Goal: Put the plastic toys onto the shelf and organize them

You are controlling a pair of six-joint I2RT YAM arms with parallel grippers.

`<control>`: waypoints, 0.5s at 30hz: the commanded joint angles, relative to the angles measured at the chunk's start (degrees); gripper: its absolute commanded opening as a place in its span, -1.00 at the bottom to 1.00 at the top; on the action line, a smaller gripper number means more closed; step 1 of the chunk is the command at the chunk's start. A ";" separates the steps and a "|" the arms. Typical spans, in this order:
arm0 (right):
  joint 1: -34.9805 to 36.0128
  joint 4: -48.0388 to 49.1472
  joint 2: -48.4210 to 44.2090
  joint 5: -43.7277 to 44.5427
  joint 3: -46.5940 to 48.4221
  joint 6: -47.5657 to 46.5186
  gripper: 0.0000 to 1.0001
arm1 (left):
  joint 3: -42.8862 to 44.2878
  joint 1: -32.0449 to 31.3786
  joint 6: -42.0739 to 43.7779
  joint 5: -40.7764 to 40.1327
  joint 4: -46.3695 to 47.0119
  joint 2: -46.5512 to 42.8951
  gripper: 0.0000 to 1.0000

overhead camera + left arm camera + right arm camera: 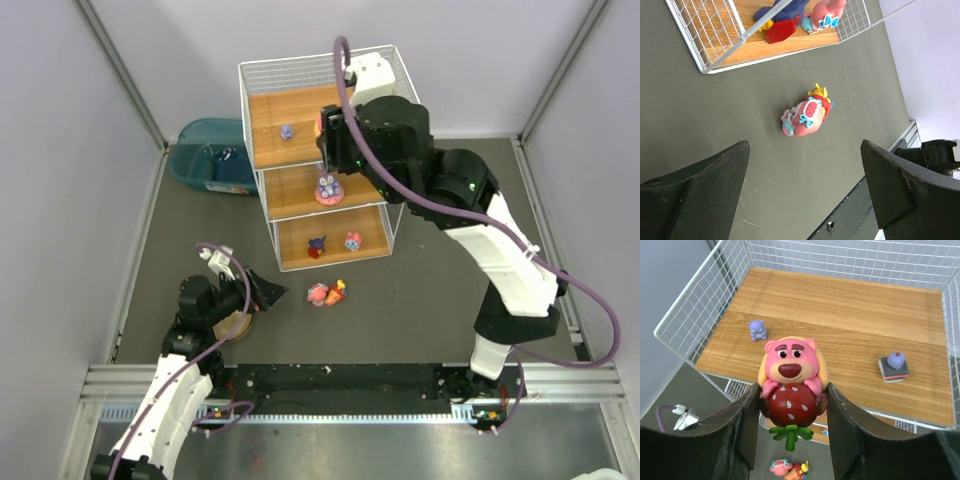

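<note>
Overhead, right gripper (792, 392) pinches pink bear (790, 365) above the shelf (850, 315) front edge; left gripper (804, 146) spread.

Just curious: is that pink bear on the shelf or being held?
Held: the right end effector squeezes the pink bear above the shelf.

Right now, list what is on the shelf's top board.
A small purple bear and a purple-topped stacked toy. The pink strawberry bear, held in the right jaws, hides part of the top board.
</note>
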 commanded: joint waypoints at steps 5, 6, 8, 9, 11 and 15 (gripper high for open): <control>-2.07 7.13 3.00 2.64 0.31 -0.88 -1.00 | -0.12 -0.10 0.27 0.01 -1.26 0.98 0.98; -2.25 7.30 3.18 2.73 0.22 -0.79 -1.00 | -0.12 -0.10 0.27 0.10 -1.26 0.89 0.98; -2.60 7.65 3.36 3.34 -0.31 -0.61 -1.00 | -0.21 -0.10 0.27 0.01 -1.26 0.71 0.98; -2.69 7.74 3.36 3.61 -0.48 -0.61 -1.00 | -0.21 -0.10 0.18 0.10 -1.26 0.80 0.98; -2.87 7.65 3.36 3.87 -1.27 -0.43 -1.00 | -0.30 -0.10 0.18 0.01 -1.26 0.71 0.98; -3.48 7.65 3.01 4.49 -2.68 -0.08 -1.00 | -0.47 -0.10 0.09 -0.08 -0.99 0.80 0.98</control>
